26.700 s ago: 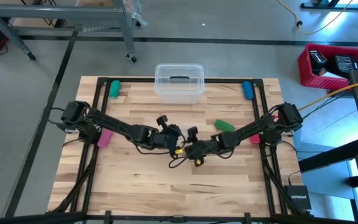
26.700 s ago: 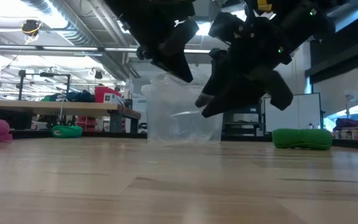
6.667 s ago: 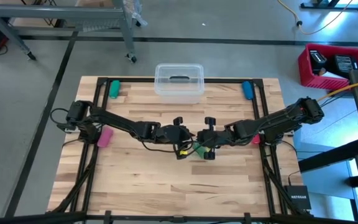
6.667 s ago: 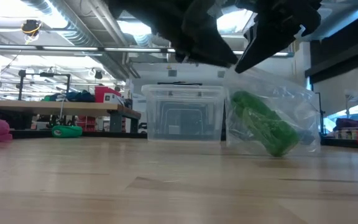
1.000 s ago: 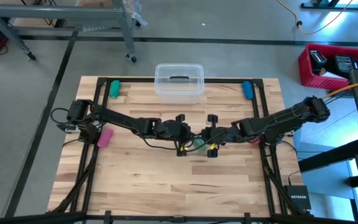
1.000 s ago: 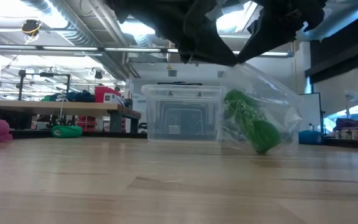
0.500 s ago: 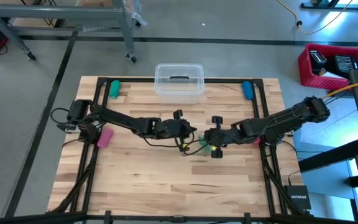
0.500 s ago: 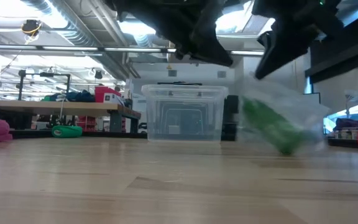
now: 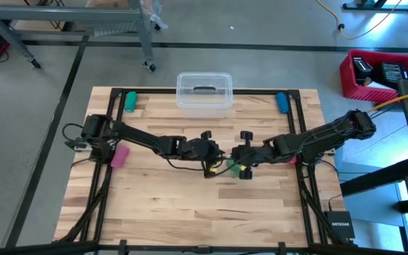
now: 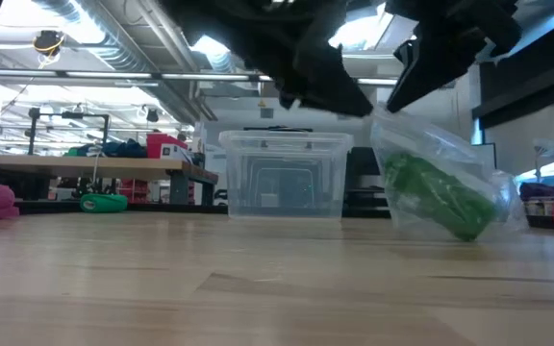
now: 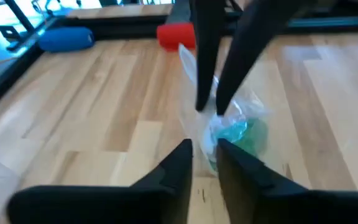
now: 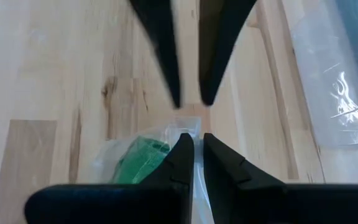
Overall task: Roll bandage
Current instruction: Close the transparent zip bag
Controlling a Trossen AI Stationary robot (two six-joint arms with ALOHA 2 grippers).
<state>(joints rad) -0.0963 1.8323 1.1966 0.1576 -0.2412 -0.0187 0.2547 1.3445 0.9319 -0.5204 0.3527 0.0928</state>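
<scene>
**A:** Where is the bandage (image 10: pixel 439 195), and who has it?

**B:** It is a bright green bundle sealed inside a clear plastic bag (image 10: pixel 455 159). The bag hangs in the air near the middle of the wooden table (image 9: pixel 154 205), with its lower end close to the surface. The two claws meet at the bag's upper edge. The right claw (image 12: pixel 193 142) is pinched tight on that edge and carries the bag. The left claw (image 11: pixel 202 149) sits at the same edge with its fingers only a little apart. I cannot tell whether it grips the plastic.

**A:** So which step is this?

**B:** My reading is that the bag is being opened, well before any rolling. The bandage must come out and be laid flat first.

**A:** What does the next move need?

**B:** The left claw probably needs a firm pinch on one wall of the bag beside the right claw. Then the two can pull apart to open the mouth.

**A:** Has anything changed from a second ago?

**B:** Yes. The bag has swung a little toward the right arm's side, and the bundle now lies slanted lower in it. The clear bin (image 9: pixel 204 92) at the table's far edge has not moved.
</scene>
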